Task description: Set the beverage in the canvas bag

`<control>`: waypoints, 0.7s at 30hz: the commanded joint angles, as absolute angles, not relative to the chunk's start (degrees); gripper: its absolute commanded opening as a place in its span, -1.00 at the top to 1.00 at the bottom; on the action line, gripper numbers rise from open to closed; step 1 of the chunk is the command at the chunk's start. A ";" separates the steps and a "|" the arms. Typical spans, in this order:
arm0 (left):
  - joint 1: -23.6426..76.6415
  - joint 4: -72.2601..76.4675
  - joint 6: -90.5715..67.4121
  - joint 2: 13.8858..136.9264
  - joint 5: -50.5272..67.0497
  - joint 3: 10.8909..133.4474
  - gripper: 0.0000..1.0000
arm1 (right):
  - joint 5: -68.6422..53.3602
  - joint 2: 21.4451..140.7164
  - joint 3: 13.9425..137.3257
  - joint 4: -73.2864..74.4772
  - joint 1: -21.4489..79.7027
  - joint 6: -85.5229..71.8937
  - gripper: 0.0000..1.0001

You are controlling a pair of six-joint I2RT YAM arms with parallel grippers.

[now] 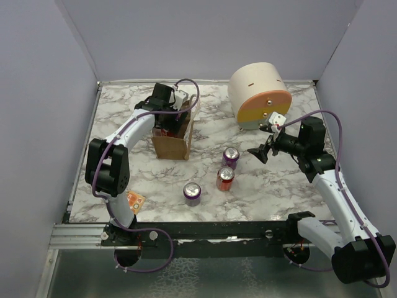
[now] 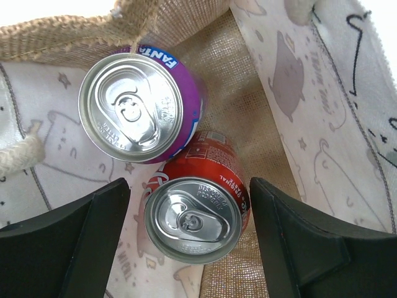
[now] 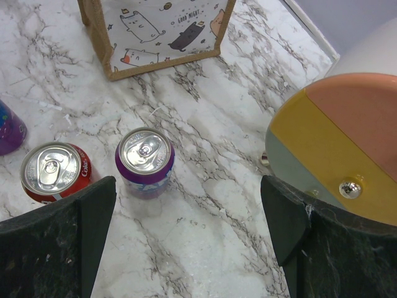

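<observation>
Tan canvas, soft and easily pushed out of shape, makes up the bag (image 1: 169, 148) standing at the far left of the table (image 1: 279, 186), and the left gripper (image 2: 189, 208) hangs in its mouth. Its jaws stand apart on either side of the bagged red can (image 2: 195, 217) with a gap showing only on the left, so they grip nothing. That can sits upright on the bag floor just beside a bagged purple can (image 2: 133, 108). I judge that little room is left inside and that the safe way out is straight up, since the cloth walls and a rope handle (image 2: 18, 155) lie close to the fingers and could snag. Right of the bag, three more beverages stand upright on the marble: a near purple can (image 1: 192, 193), a loose red can (image 1: 225, 178) and a far purple can (image 1: 231, 157), near one another but apart. Where the tops show clearly, the tabs are unbroken, so the cans are likely full and weighty. Their walls are stiff yet thin, smooth and probably slippery, best taken across the round side below the rim. The right gripper (image 3: 188, 192) hovers just right of the far purple can, jaws wide open and empty. Farthest right, the cylinder (image 1: 259, 96) lies close behind it and would limit swing there, while bare marble lies between the cans and the bag.
</observation>
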State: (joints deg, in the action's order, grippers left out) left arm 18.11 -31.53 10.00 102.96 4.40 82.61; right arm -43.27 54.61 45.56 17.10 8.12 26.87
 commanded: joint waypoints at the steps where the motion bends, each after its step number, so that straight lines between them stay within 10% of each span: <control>1: 17.83 -31.34 10.20 100.47 2.78 84.64 -0.63 | -43.38 53.94 45.04 16.61 7.81 27.26 -0.99; 21: 17.80 -32.02 11.25 95.56 1.10 86.67 -0.65 | -43.29 53.93 45.07 16.61 7.73 27.36 -0.99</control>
State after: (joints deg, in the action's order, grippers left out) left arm 18.06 -31.75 10.68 99.24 2.02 84.75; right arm -43.27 54.61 45.56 17.10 8.12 26.87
